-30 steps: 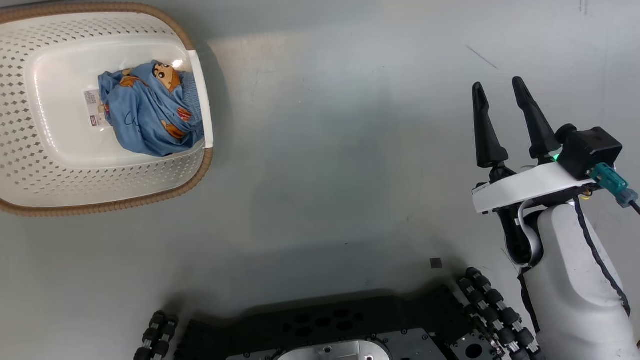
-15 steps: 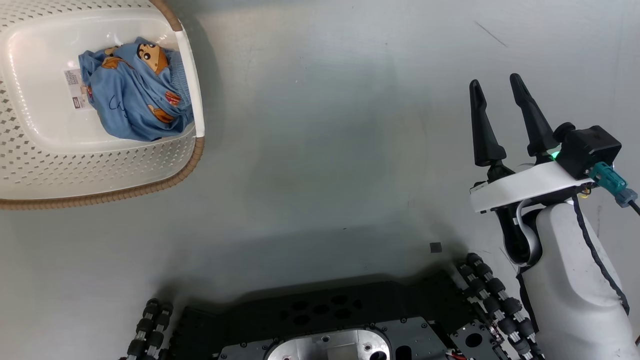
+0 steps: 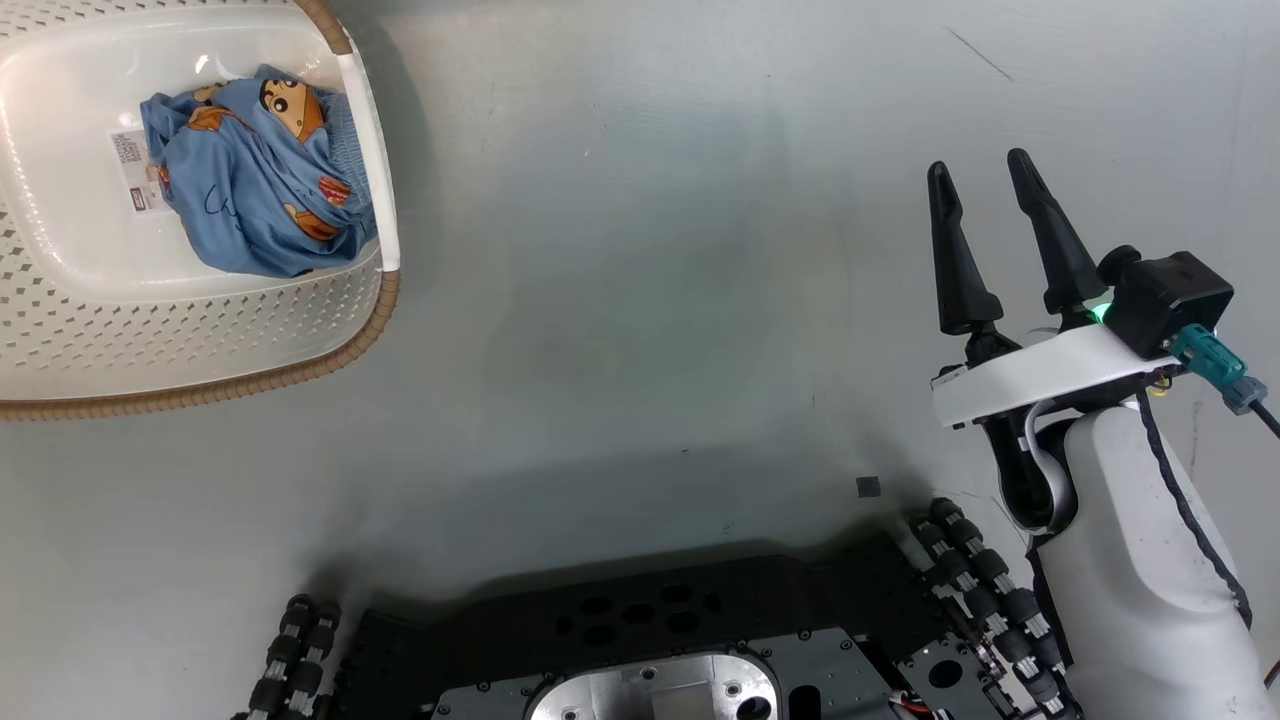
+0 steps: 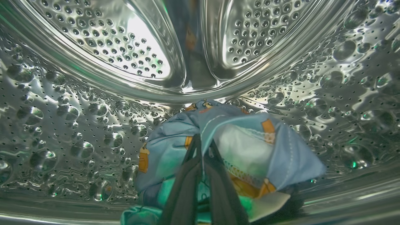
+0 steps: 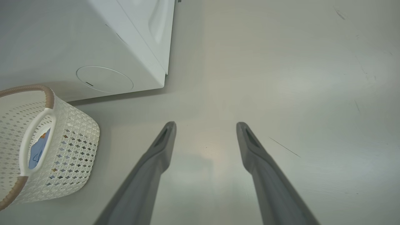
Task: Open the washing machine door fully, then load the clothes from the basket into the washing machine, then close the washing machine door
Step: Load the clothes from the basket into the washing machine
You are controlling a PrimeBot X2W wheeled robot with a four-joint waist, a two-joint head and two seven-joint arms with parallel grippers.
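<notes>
In the left wrist view my left gripper (image 4: 201, 140) is inside the steel drum (image 4: 78, 131) of the washing machine. It is shut on a light blue garment (image 4: 253, 147) with orange patches, which bunches around the fingers low in the drum. More of the clothes (image 3: 255, 175) lie in the cream basket (image 3: 200, 330) at the head view's upper left. My right gripper (image 3: 980, 175) hangs open over bare floor at the right, far from the basket, with nothing between its fingers (image 5: 162, 147). The washing machine door is out of view.
The washing machine's white lower front (image 5: 93, 37) with its round service flap (image 5: 104, 78) stands beside the basket (image 5: 62, 147) in the right wrist view. My black wheeled base (image 3: 650, 640) lies along the head view's bottom edge. Grey floor (image 3: 650, 250) spreads between basket and right arm.
The head camera has shifted, so the basket now sits further up and left in the picture. The right gripper keeps its open pose.
</notes>
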